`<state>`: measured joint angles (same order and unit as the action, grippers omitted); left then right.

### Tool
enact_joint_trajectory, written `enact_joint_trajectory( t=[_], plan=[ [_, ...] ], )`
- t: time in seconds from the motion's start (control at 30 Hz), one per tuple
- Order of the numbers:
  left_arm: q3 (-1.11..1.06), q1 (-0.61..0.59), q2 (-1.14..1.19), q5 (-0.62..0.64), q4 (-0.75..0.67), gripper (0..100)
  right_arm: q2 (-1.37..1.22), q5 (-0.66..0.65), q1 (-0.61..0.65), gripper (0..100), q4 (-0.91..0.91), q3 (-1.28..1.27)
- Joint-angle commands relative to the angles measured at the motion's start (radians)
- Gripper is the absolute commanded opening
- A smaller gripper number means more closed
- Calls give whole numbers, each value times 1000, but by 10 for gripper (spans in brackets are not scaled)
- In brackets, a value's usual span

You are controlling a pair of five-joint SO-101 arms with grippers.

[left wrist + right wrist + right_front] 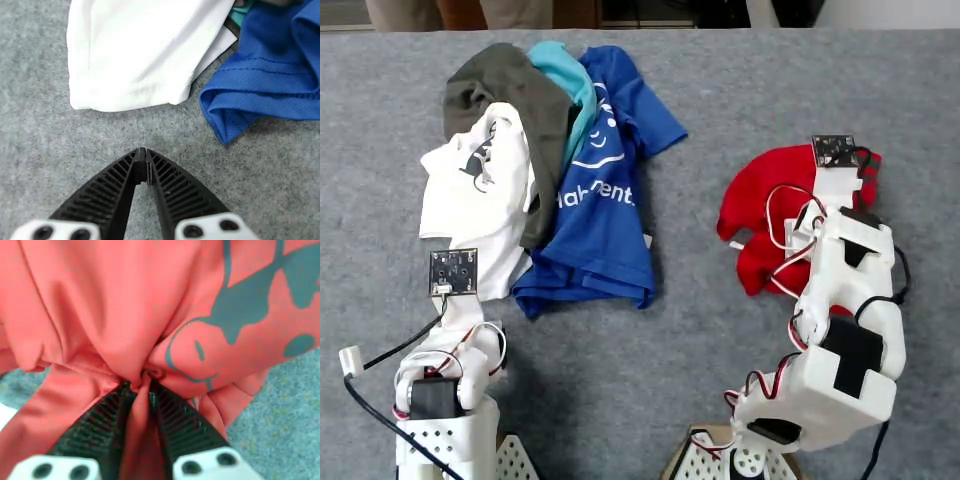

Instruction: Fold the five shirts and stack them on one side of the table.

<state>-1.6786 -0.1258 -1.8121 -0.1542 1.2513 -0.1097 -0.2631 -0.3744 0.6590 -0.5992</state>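
A heap of shirts lies at the table's back left: a white shirt (478, 195), a blue shirt (603, 195), an olive shirt (510, 85) and a teal shirt (560, 65). My left gripper (142, 160) is shut with nothing in it, hovering over the grey cloth just short of the white shirt's hem (135, 55) and the blue shirt's corner (260, 80). On the right, a crumpled red shirt (770, 200) lies under my right arm. My right gripper (142, 385) is shut on a bunched fold of the red shirt (115, 305), which bears a dark printed figure.
The grey table cloth (700, 340) lies bare between the two arms and at the back right. The left arm's base (440, 420) and the right arm's white body (840, 330) stand at the front edge.
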Motion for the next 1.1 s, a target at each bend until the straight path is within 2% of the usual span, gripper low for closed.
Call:
enact_joint_trajectory(
  t=[0.0,0.2,0.37,0.47,0.6,0.67,0.73,0.9,1.07],
  plan=[
    [-12,2,-7,0,3,19,10,-9,-10,2,-18,2],
    [-12,3,-7,0,3,19,36,-9,-13,2,8,45],
    [-12,3,-7,0,3,19,153,-9,-13,6,276,252],
    [-12,3,-7,0,3,19,228,-9,-2,97,427,426],
    [-12,3,-7,0,3,19,285,-11,45,309,577,631],
    [-12,3,-7,0,3,19,297,-41,90,387,643,714],
    [-12,3,-7,0,3,19,300,-80,153,418,704,783],
    [-12,3,-7,0,3,19,298,-94,334,418,769,877],
    [-12,3,-7,0,3,19,248,-92,533,418,681,835]
  ],
)
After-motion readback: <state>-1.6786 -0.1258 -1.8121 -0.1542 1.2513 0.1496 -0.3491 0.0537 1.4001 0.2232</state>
